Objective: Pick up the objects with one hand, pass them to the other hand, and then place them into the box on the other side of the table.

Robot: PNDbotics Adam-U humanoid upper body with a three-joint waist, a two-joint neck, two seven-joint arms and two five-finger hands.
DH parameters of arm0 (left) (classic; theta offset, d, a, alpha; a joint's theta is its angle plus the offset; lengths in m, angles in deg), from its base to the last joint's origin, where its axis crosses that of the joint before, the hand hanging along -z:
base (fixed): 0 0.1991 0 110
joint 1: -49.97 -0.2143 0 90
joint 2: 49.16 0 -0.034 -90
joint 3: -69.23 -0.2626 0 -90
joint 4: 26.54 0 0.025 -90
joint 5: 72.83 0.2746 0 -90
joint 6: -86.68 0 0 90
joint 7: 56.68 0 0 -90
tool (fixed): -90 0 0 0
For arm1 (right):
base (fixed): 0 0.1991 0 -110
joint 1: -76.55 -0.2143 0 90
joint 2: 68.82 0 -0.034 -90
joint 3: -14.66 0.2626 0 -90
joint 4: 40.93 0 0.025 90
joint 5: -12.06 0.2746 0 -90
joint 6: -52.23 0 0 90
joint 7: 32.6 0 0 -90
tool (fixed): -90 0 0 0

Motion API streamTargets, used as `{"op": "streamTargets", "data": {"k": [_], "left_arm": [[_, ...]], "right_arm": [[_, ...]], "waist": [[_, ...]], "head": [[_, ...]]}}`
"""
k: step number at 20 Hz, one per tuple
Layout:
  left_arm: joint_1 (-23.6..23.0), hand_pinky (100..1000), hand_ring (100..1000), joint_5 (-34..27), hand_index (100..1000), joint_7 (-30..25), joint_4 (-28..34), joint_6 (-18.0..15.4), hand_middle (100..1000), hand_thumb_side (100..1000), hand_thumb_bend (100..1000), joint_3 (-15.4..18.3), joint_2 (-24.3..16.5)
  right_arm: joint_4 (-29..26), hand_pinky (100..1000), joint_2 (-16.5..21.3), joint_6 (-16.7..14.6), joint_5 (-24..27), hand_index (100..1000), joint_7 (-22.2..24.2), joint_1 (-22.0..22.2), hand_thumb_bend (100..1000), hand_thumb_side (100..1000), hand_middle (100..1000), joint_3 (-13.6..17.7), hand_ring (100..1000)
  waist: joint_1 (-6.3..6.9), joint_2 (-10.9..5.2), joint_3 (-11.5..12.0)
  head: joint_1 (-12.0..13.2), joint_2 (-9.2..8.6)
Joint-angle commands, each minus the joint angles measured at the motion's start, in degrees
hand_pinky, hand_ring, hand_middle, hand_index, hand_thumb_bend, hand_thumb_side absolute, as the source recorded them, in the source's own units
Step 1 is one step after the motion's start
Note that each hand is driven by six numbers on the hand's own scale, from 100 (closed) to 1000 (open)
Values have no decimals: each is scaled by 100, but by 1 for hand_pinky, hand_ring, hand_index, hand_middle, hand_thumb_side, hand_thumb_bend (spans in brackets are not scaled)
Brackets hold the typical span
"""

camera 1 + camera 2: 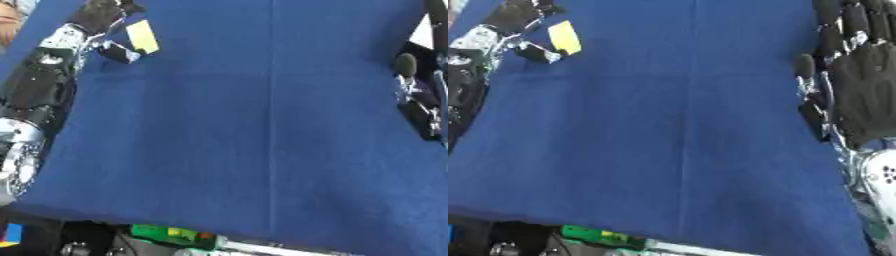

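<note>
A small flat yellow object sits at the far left corner of the blue tablecloth. My left arm runs up the table's left edge. My left hand is at the object, with curled fingers by its upper corner and the thumb against its lower corner, but it isn't pinched between them. My right hand is raised over the table's right edge, fingers straight and pointing up, holding nothing. No box shows in either view.
A green item with coloured bits lies below the table's near edge, beside some dark gear. The cloth's wide middle has nothing on it. A fold line runs down the cloth's centre.
</note>
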Motion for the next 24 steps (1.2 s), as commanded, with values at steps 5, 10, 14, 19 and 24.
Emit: {"op": "streamTargets", "data": {"k": [5,10,14,19,24], "left_arm": [[58,791,731,-367,865,-310,-73,316,741,312,325,32,-162],[34,778,706,-398,843,-573,-204,351,716,330,292,-31,-137],[28,723,597,-475,755,-679,-183,250,598,296,221,-26,-104],[48,616,418,-716,543,-326,90,133,387,232,100,75,-61],[130,606,386,-1186,501,-95,520,-313,348,247,100,48,-19]], "right_arm": [[-121,911,14,11,67,1000,-67,-35,100,100,991,37,986],[-121,909,2,22,84,1000,-87,-26,100,100,991,46,986],[-121,909,-3,37,96,1000,-84,-15,100,100,991,49,987],[-121,911,1,59,101,1000,-76,-2,100,100,991,56,987],[-121,924,70,58,79,1000,-21,3,100,100,993,57,981]], "waist": [[-19,-117,-18],[-20,-108,-25],[-27,-112,-26],[-34,-122,-16],[-27,-173,39]], "head": [[37,-15],[51,-15],[62,-15],[63,-15],[3,-15]]}}
